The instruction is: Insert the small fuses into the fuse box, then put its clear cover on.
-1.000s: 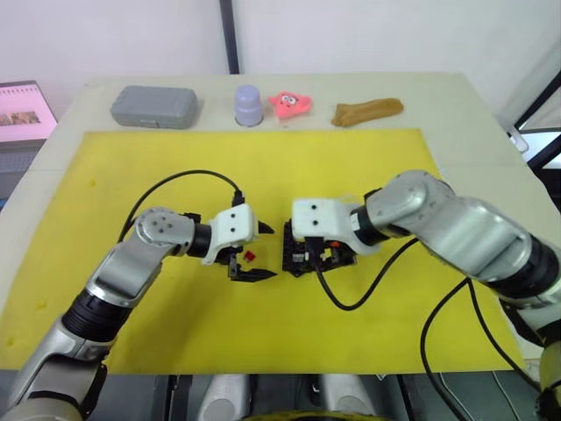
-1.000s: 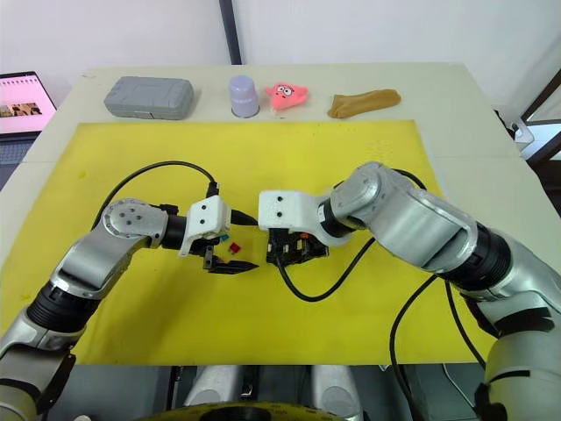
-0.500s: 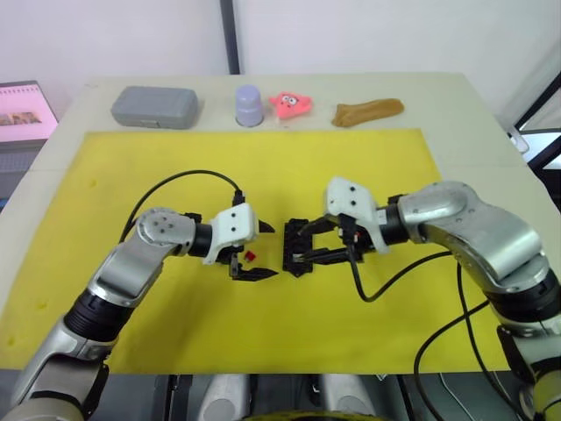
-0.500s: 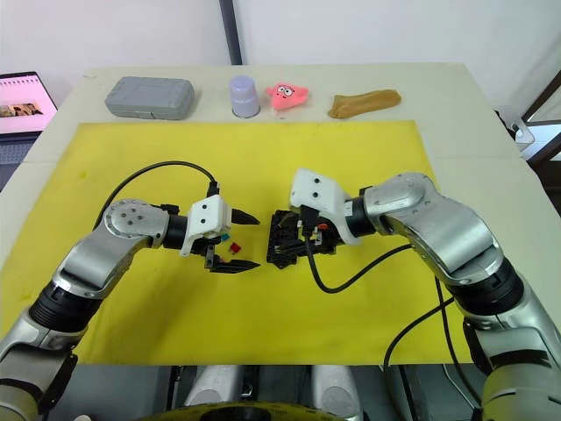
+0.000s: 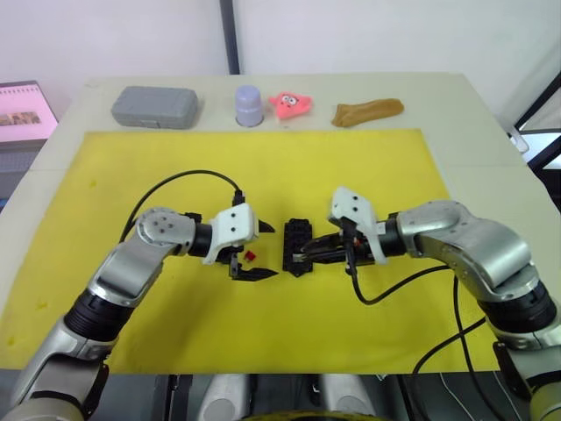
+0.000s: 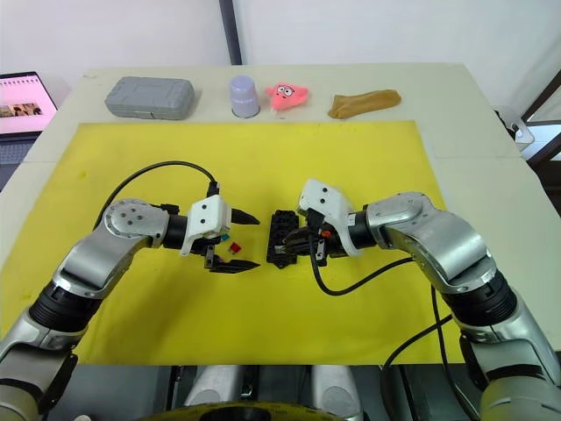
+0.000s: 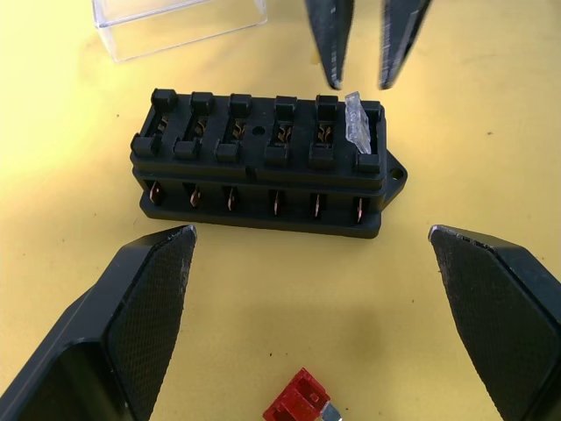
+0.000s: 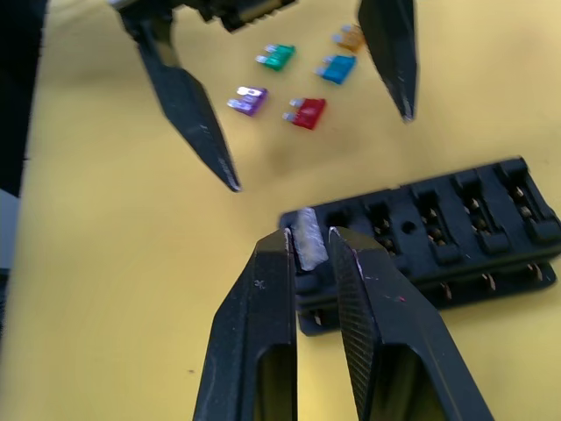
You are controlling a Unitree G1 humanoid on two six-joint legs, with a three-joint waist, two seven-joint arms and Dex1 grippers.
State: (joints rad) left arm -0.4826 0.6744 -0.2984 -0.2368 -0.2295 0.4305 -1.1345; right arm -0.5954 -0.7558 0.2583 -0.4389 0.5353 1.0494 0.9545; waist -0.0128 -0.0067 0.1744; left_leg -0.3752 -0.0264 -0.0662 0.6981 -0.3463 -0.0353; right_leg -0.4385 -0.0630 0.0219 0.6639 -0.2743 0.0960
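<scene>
One grey fuse [image 8: 307,237] sits tilted in the fuse box [image 7: 263,162] end slot; right claw [image 8: 308,246], nearly closed, flanks it and may jam it; left claw [image 7: 311,254] gapes empty.

So the setup sits on a pale beige surface [image 5: 491,114] with a big yellow mat [image 5: 263,167] spread across most of it. Along the far edge, off the mat, there's a grey rounded case [image 5: 154,106], a lavender cup [image 5: 249,104], a pink star-shaped toy [image 5: 291,103] and a brown floppy thing [image 5: 367,110] that I can't identify. Behind that is a plain white wall [image 5: 368,35] with a dark vertical strip [image 5: 230,35] running down it. Off to the robot's left a laptop screen [image 5: 24,110] glows pink. Lighting is even and soft.
</scene>
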